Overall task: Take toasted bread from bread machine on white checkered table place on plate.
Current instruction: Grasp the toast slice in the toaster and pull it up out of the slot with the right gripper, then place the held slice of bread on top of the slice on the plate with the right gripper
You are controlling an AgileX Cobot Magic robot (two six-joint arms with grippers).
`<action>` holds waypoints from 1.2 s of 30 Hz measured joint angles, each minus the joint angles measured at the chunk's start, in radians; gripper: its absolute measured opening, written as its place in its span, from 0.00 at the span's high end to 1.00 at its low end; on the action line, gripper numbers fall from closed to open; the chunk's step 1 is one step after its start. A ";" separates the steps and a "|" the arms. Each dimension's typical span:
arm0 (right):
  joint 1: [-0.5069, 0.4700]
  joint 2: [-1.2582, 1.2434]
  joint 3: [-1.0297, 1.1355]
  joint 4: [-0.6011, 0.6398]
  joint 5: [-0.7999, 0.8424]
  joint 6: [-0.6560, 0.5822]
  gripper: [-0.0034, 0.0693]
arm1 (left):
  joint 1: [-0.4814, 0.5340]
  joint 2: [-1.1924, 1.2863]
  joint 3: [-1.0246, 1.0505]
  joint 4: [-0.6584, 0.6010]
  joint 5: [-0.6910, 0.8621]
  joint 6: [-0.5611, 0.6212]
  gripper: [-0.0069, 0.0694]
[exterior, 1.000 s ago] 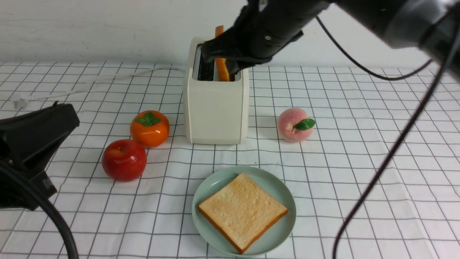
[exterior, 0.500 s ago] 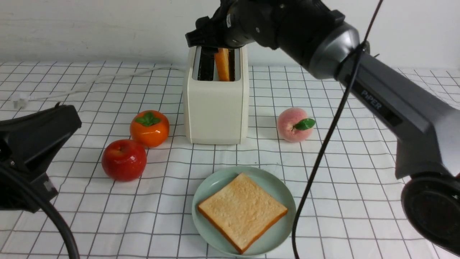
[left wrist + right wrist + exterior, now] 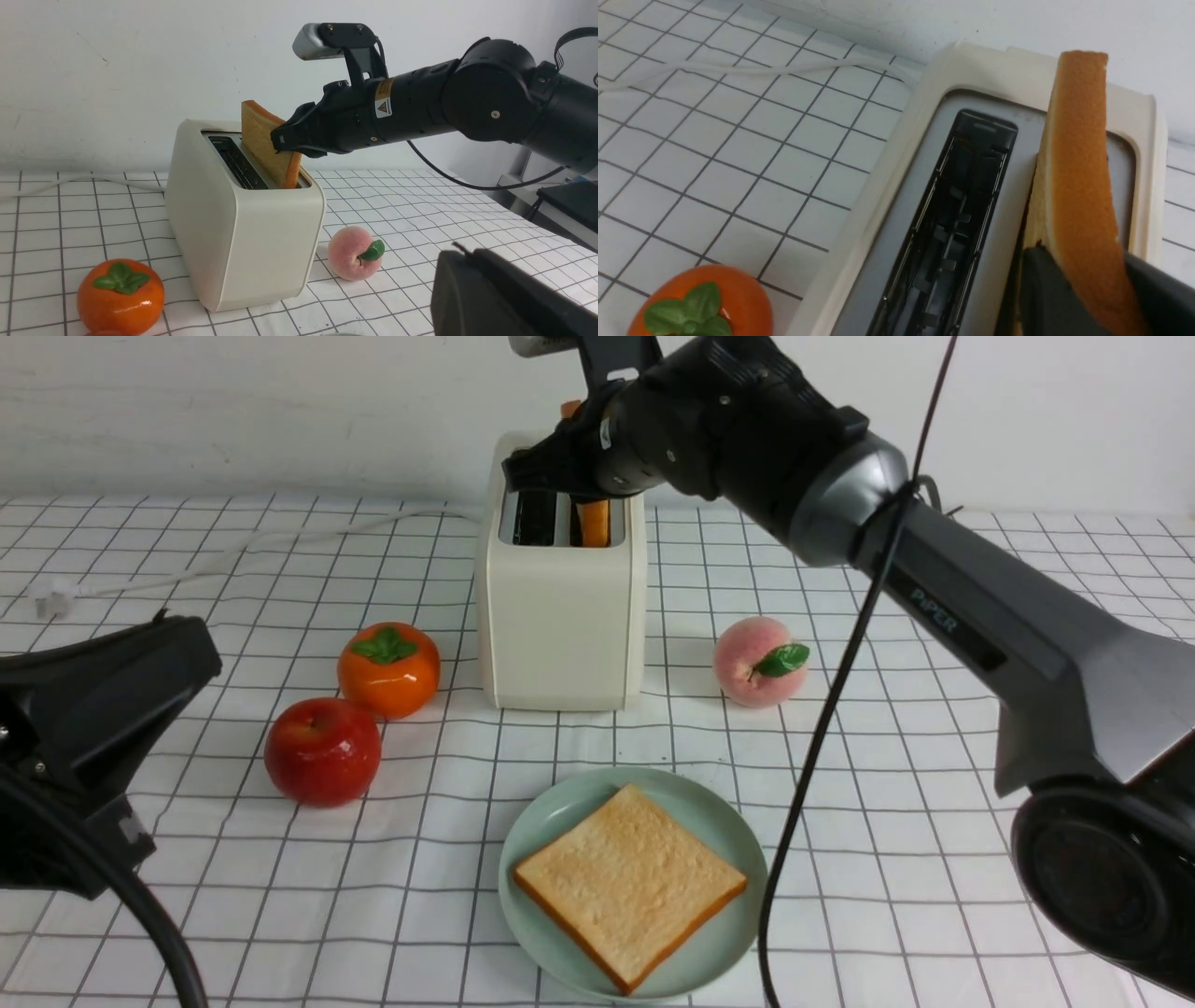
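Toast (image 3: pixel 264 144) in toaster (image 3: pixel 243 242); slice (image 3: pixel 630 882) on plate (image 3: pixel 719 943).

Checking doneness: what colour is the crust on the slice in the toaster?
Orange-brown toast crust; right wrist view shows it best.

front: wide | left wrist: side-on | right wrist: close overhead | shared: bread machine (image 3: pixel 560 625)

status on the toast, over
Right gripper shut on toast slice, partly out of toaster slot. Left gripper raised at left, state unclear. Other slice flat on plate. Nothing between toaster and plate.
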 joint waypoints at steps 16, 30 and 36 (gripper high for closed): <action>0.003 -0.371 -0.007 0.174 0.357 -0.236 0.79 | 0.000 0.000 0.000 0.000 0.012 0.000 0.91; -0.137 -0.885 0.593 0.240 0.544 -0.318 0.79 | 0.000 0.000 0.000 0.003 0.092 0.000 0.93; -0.213 -1.091 1.115 0.463 0.353 -0.263 0.79 | 0.000 0.000 0.000 0.004 0.095 0.000 0.93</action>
